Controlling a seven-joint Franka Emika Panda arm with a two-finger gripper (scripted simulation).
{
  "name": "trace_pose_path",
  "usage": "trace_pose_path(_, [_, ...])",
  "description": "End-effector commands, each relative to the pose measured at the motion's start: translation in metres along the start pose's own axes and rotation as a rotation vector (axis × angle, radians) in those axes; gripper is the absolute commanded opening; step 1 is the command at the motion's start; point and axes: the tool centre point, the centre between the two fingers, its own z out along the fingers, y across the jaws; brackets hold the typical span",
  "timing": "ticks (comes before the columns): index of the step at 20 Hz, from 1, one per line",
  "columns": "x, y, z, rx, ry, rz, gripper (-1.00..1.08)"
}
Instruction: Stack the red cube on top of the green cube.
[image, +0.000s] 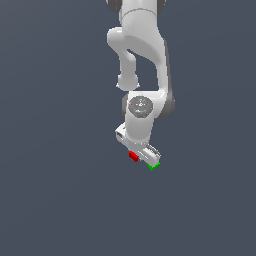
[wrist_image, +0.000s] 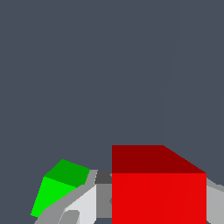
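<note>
Red cube (image: 133, 156): at the gripper's edge toward the exterior view's left; large and close in the wrist view (wrist_image: 158, 192), filling the space between the fingers.
Gripper (image: 142, 154): low over the floor, pointing down; clenched on the red cube, judging by grey finger surfaces flanking it in the wrist view.
Green cube (image: 154, 165): just beside the gripper toward the exterior view's right and slightly nearer the camera; partly hidden behind a finger (wrist_image: 81, 203) in the wrist view, where it shows as (wrist_image: 57, 186).
Key relation: green cube close beside the red, not under it; green's top looks well below red's, so red already raised.
Coming move, as a judgement: lift further, shift sideways toward green, centre above, lower.
Risk: finger clipping the green cube.
</note>
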Motion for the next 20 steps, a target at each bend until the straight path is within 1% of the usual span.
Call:
trace_pose_path(1, [-0.015, -0.023, 0.007, 0.001, 0.0, 0.001, -1.0])
trace_pose_path(4, [-0.028, -0.045, 0.013, 0.001, 0.0, 0.001, -1.0])
trace_pose_path(7, [-0.036, -0.061, 0.017, 0.001, 0.0, 0.001, -1.0])
trace_pose_path(10, [-0.041, -0.071, 0.02, 0.0, 0.001, 0.001, -1.0])
trace_pose_path(14, [-0.043, -0.074, 0.021, 0.0, 0.001, 0.001, -1.0])
trace_pose_path(15, [-0.043, -0.074, 0.021, 0.0, 0.001, 0.001, 1.0])
trace_pose_path(20, [-0.043, -0.074, 0.021, 0.0, 0.001, 0.001, 1.0])
